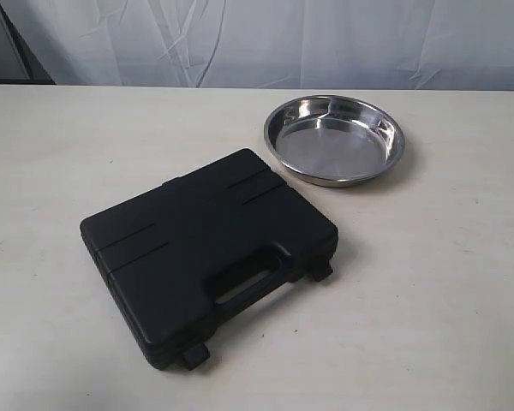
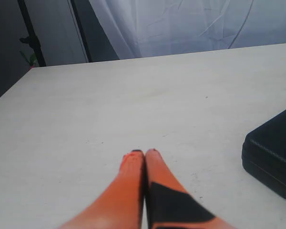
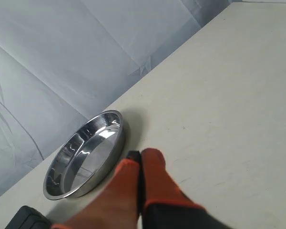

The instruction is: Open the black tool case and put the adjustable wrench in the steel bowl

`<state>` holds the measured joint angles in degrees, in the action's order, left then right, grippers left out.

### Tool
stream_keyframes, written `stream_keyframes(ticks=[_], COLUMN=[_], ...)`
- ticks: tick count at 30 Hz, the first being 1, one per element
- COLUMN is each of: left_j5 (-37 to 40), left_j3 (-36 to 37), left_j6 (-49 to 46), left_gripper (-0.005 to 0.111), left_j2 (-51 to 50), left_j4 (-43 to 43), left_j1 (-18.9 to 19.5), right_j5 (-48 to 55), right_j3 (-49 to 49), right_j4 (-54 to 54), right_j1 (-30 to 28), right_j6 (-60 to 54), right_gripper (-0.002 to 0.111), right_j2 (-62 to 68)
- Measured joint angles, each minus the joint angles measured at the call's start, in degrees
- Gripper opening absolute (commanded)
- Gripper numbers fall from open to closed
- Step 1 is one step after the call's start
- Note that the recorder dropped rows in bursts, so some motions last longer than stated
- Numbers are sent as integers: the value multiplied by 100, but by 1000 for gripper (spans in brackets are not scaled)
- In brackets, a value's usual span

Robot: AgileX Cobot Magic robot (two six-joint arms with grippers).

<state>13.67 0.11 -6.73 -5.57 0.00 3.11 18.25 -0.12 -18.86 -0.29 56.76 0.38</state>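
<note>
The black tool case [image 1: 207, 253] lies closed on the table, handle toward the front; one corner of the case [image 2: 274, 150] shows in the left wrist view. Behind it to the right sits the empty steel bowl [image 1: 334, 139], which is also the steel bowl [image 3: 83, 155] in the right wrist view. The adjustable wrench is hidden. My left gripper [image 2: 144, 153] is shut with nothing in it, above bare table beside the case. My right gripper [image 3: 139, 157] is shut and empty, high over the table, well short of the bowl. Neither gripper shows in the exterior view.
The pale table [image 1: 445, 291] ends at a back edge under a white cloth backdrop [image 1: 283, 38]. Two latches [image 1: 321, 271] stick out of the case's front side. A dark stand [image 2: 31, 33] rises beyond the table's far corner in the left wrist view.
</note>
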Motion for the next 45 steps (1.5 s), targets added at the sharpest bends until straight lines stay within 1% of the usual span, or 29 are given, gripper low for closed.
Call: stream_keyframes(ticks=[18, 19, 20, 21, 22, 23, 24, 25, 26, 29, 32, 33, 34, 35, 37, 39, 41, 43, 45], left_j5=[0, 0, 0, 0, 0, 0, 0, 0, 0, 0, 0, 0, 0, 0, 0, 0, 0, 0, 0], left_j3=[0, 0, 0, 0, 0, 0, 0, 0, 0, 0, 0, 0, 0, 0, 0, 0, 0, 0, 0], left_j6=[0, 0, 0, 0, 0, 0, 0, 0, 0, 0, 0, 0, 0, 0, 0, 0, 0, 0, 0], left_gripper=[0, 0, 0, 0, 0, 0, 0, 0, 0, 0, 0, 0, 0, 0, 0, 0, 0, 0, 0], left_j2=[0, 0, 0, 0, 0, 0, 0, 0, 0, 0, 0, 0, 0, 0, 0, 0, 0, 0, 0], left_j4=[0, 0, 0, 0, 0, 0, 0, 0, 0, 0, 0, 0, 0, 0, 0, 0, 0, 0, 0], left_j1=[0, 0, 0, 0, 0, 0, 0, 0, 0, 0, 0, 0, 0, 0, 0, 0, 0, 0, 0], right_j5=[-91, -345, -948, -1339, -1936, -2314, -2769, -3000, -3367, -3801, -4312, -4353, -4344, -4231, -4005, -3611, -3060, -2140, -1158], right_j3=[0, 0, 0, 0, 0, 0, 0, 0, 0, -16, -429, -630, -904, -1300, -1802, -2303, -2793, -3422, -4023], right_j4=[-62, 122, 721, 1069, 1411, 1511, 1502, 1407, 1180, 862, 889, 922, 965, 1006, 1019, 1019, 875, 394, 84], right_j1=[0, 0, 0, 0, 0, 0, 0, 0, 0, 0, 0, 0, 0, 0, 0, 0, 0, 60, 283], right_j6=[15, 223, 703, 906, 1021, 963, 738, 593, 373, 278, 466, 310, -129, -1002, -1841, -2278, -2454, -2621, -3085], right_gripper=[-1, -1, -1, -1, -1, -1, -1, -1, -1, -1, -1, -1, -1, -1, -1, -1, -1, -1, -1], right_j2=[0, 0, 0, 0, 0, 0, -10, -10, -10, -10, -20, -20, -6, 127, 488, 1065, 1736, 2618, 3482])
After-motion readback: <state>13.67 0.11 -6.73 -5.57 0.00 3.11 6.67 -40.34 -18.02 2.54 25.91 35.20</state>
